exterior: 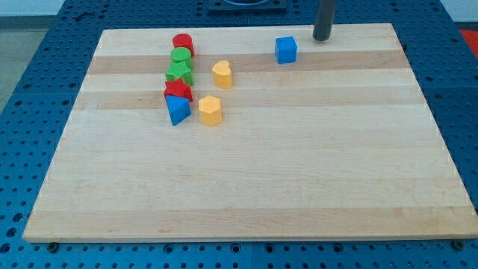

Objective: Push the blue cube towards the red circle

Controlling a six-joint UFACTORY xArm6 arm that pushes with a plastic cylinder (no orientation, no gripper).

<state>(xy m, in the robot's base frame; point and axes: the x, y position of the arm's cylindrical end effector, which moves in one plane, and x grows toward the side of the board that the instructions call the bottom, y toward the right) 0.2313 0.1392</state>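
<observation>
The blue cube [285, 49] sits near the view's top, right of centre, on the wooden board [299, 172]. The red circle, a short red cylinder [183, 42], stands at the top of a cluster at the view's upper left, well left of the cube. My tip [322, 37] rests on the board just up and to the right of the blue cube, a small gap apart from it.
Below the red cylinder sit a green cylinder [181, 57], a green star [179, 72], a red star-like block [178, 91] and a blue triangle [178, 110]. A yellow heart [222, 73] and a yellow hexagon [210, 110] lie right of them.
</observation>
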